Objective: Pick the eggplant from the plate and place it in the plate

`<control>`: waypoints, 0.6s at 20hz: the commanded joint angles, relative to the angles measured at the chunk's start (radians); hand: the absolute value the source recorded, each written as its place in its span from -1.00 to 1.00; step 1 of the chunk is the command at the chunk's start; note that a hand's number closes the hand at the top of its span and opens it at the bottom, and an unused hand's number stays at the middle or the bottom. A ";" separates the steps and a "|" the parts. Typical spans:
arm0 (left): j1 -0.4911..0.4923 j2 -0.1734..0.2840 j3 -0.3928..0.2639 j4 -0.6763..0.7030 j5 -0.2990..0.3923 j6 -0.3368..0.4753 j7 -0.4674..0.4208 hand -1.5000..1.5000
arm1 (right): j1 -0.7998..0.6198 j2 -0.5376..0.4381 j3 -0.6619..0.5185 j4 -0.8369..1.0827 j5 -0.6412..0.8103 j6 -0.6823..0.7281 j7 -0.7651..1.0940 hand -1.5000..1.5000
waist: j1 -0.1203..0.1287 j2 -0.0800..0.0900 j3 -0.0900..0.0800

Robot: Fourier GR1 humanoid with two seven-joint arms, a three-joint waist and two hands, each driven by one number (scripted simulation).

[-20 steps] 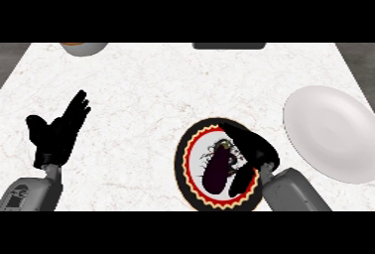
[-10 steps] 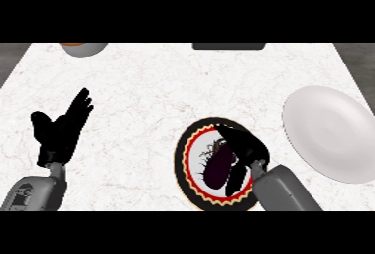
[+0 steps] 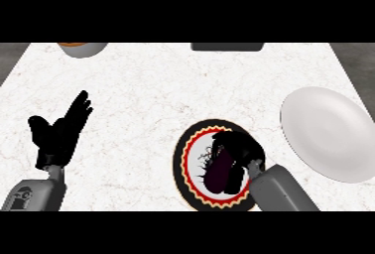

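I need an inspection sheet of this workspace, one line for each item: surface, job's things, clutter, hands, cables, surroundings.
Surface: white marbled counter, no spill seen.
Job's things: dark purple eggplant lies on the patterned plate, which has a black, red and yellow rim; plain white plate stands apart at the right with nothing on it.
Clutter: a bowl at the far left edge and a dark flat object at the far middle edge, both cut off by the view.
Hands: right hand is curled over the eggplant on the patterned plate; left hand rests open at the left, fingers up.
Cables: nothing seen.
Surroundings: dark floor beyond the counter's far corners.
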 commanded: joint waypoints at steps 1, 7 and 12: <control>-0.008 -0.037 -0.014 0.021 -0.029 0.018 -0.009 0.00 | 0.046 0.059 0.038 0.057 0.030 -0.050 -0.056 1.00 | 0.006 0.015 0.012; -0.017 -0.009 0.026 0.032 0.001 -0.029 -0.021 0.00 | -0.046 0.109 -0.066 0.035 0.094 -0.211 0.078 1.00 | 0.011 0.015 0.011; -0.024 -0.014 -0.011 -0.005 -0.027 -0.015 0.016 0.00 | -0.235 0.112 -0.193 0.180 0.214 -0.494 0.255 1.00 | 0.042 0.021 0.013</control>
